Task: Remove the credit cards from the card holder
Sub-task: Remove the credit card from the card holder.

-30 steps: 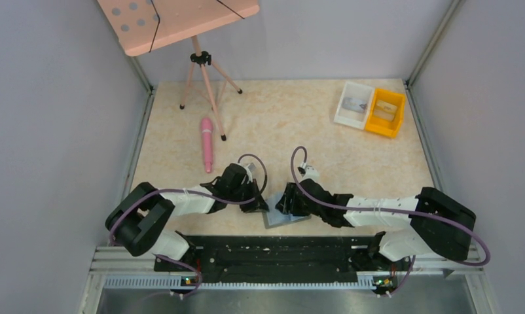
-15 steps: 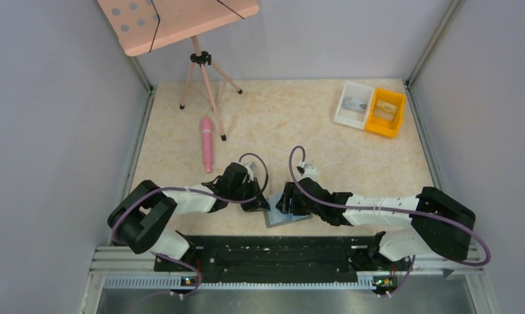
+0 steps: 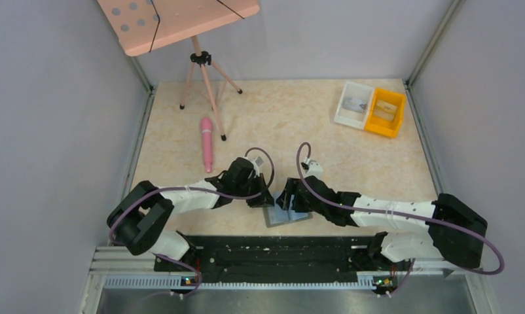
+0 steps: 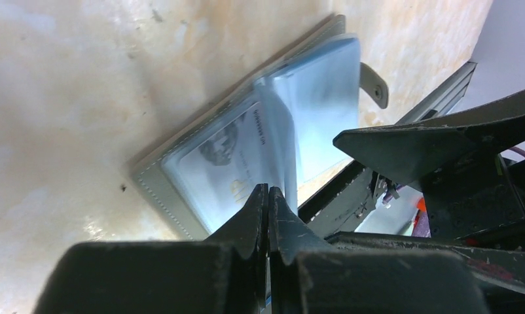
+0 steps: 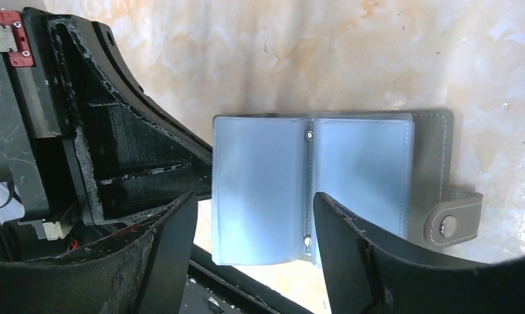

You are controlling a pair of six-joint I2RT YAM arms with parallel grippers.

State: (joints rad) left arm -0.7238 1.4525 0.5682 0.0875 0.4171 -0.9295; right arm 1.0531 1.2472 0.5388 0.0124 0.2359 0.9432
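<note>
Card holder [image 5: 358,163] lies open at the centre of the table's [image 3: 312,131] near edge, left gripper [image 4: 268,191] pinched together at its sleeves [image 4: 319,98], right gripper [image 5: 254,201] spread above; sleeves look floppy and slick, so pinching a card's exposed edge seems best; only the left wrist view shows a printed card [image 4: 224,154]

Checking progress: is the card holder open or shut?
Open: the card holder lies spread like a book, pale blue sleeves facing up, strap unsnapped.

Overhead, plus wrist close-ups sharing card holder [image 5: 338,170]
</note>
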